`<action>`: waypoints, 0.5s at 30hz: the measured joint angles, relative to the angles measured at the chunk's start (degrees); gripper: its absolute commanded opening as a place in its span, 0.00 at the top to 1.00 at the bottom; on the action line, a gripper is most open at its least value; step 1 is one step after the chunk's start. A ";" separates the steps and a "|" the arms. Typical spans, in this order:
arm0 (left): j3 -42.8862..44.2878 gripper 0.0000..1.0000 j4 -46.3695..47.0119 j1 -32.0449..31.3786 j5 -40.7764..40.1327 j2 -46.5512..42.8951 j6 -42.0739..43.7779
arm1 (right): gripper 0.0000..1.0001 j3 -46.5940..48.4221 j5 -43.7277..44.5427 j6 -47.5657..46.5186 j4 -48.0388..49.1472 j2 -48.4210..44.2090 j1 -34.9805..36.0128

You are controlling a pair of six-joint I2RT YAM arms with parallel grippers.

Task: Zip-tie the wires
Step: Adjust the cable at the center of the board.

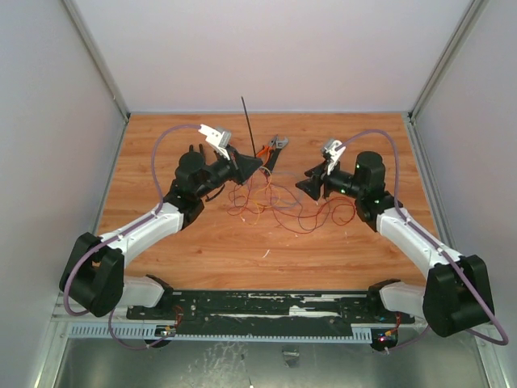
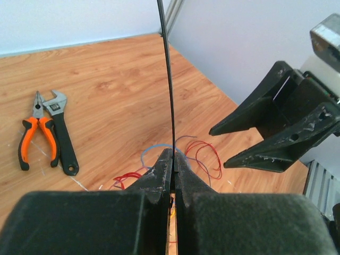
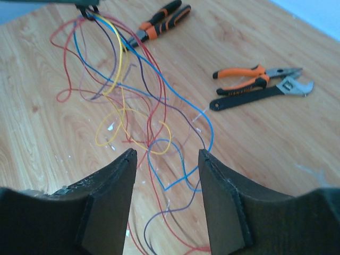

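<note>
Left end effector point(image 2: 172, 156) pinches the zip tie point(image 2: 169, 79) upright; right end effector point(image 3: 166, 159) gapes empty and probably needs to take the zip tie's free end next.

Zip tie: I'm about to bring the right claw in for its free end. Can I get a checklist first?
1. Left claw shut on the zip tie: ok.
2. Free end of the zip tie straight and standing up: ok.
3. Right claw open with nothing in it: ok.
4. Wires gathered into one bundle: ok below the left claw, though loose loops sprawl over the table.
5. Zip tie wrapped round the wires: cannot tell, hidden below the left claw.
</note>
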 measured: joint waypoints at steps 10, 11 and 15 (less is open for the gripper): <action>0.09 1.00 -0.04 0.00 0.35 0.00 0.02 | 0.57 1.20 -2.14 1.25 3.89 4.37 0.04; 0.13 1.00 -0.04 0.00 0.35 0.00 0.02 | 0.58 1.20 -2.58 1.27 3.74 4.68 0.15; 0.15 1.00 -0.04 0.00 0.35 0.00 0.02 | 0.60 1.03 -4.83 1.57 4.11 4.68 1.25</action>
